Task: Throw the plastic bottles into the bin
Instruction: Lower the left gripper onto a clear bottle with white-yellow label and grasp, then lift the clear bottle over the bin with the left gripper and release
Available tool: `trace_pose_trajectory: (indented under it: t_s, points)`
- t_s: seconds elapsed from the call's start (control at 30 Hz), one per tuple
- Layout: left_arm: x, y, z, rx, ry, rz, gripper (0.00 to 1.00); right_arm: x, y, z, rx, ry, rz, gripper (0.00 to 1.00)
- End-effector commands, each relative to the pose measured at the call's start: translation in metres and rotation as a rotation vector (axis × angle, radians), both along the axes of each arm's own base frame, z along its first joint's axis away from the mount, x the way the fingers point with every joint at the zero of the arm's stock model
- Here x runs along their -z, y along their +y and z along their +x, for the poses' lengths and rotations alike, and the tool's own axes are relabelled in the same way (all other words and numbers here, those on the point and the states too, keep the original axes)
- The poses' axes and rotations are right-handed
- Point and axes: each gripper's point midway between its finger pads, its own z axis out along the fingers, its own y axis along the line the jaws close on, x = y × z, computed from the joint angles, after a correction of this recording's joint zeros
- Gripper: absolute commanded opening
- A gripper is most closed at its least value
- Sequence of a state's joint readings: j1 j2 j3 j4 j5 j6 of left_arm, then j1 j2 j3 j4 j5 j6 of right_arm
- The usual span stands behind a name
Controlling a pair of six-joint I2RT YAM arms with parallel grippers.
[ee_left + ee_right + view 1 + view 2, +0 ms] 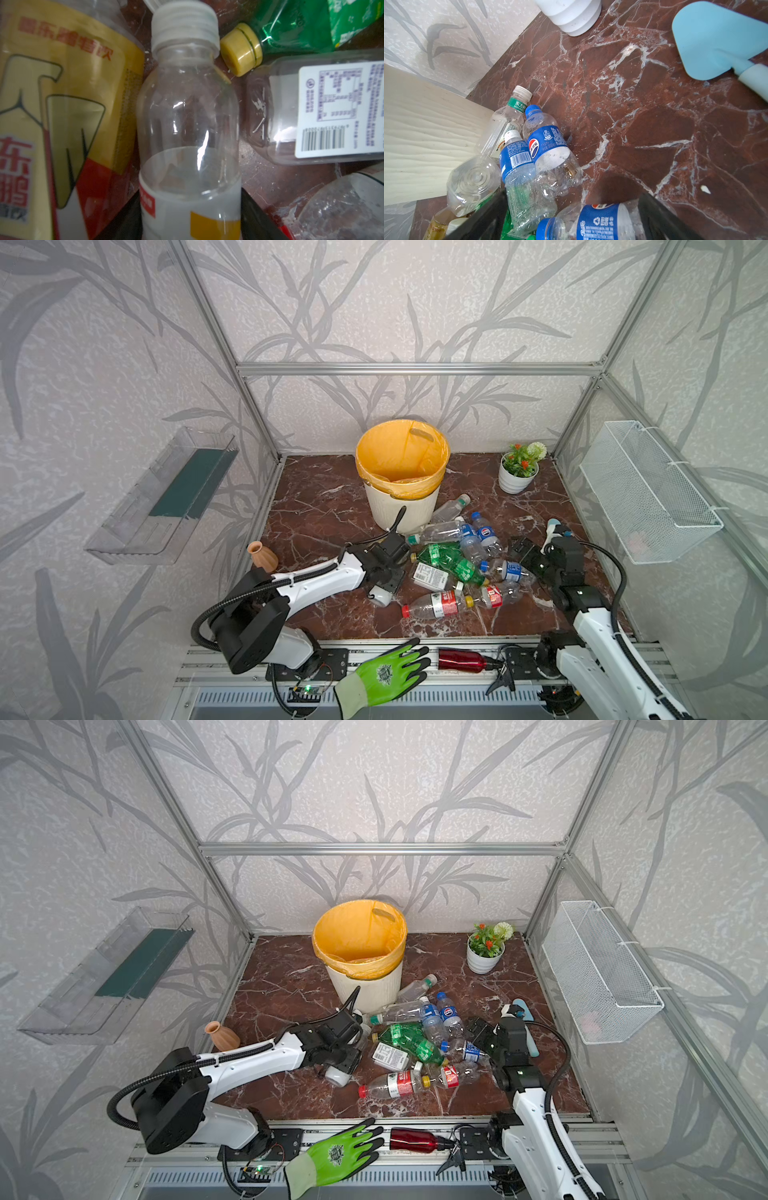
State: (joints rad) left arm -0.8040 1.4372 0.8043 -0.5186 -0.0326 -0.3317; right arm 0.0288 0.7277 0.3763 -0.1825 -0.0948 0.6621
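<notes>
Bottles heaped in front of the bin, both tools low among them

Plastic bottles [457, 564] lie on their sides in a loose pile on the red marbled counter [324, 506]. The pile sits just in front of the bin [409, 510] and a little to its right. The bin stands upright near the back wall, lined with a yellow-orange bag, and the nearest bottles rest against its ribbed wall.

The left tool [191, 220] is down at the pile's left edge. Its two dark fingers flank a clear white-capped bottle [187, 116], close against the label on either side. Whether they already press it cannot be told. A gold-labelled bottle [62, 104] lies just beside this one. A green bottle [301, 25] with a yellow cap and a clear bottle with a white barcode label [332, 112] lie on its other side.

The right tool [571, 216] is at the pile's right edge with its jaws spread wide, grasping nothing. A blue-labelled bottle [596, 224] lies on the counter between its fingers. Two more blue-labelled bottles [548, 149] lie beyond it towards the bin.

A white flowerpot [515, 477] stands in the back right corner and a terracotta vase [262, 556] at the left edge. A light blue spatula [716, 41] lies near the right arm.
</notes>
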Motion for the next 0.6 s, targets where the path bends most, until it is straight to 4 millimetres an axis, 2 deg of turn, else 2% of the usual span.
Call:
trace_pose_trajectory:
  t_s: [0.0,0.2,0.33,0.43,0.57]
  points:
    - [0.008,-0.002,-0.004,0.011,0.036,0.014,0.68,0.000,-0.002,0.003,0.008,-0.013,-0.001,0.98]
    - [0.007,-0.003,-0.004,0.014,0.036,0.010,0.67,0.001,-0.001,0.003,0.007,-0.012,-0.002,0.98]
    - [0.007,-0.003,-0.006,0.017,0.041,0.002,0.55,0.001,-0.002,0.003,0.009,-0.012,0.000,0.98]
    - [-0.001,-0.007,-0.005,0.018,0.021,-0.031,0.46,0.001,-0.002,0.003,0.012,-0.013,0.000,0.98]
    - [-0.023,-0.010,-0.002,0.012,-0.031,-0.094,0.45,0.000,-0.002,0.003,0.016,-0.018,0.001,0.98]
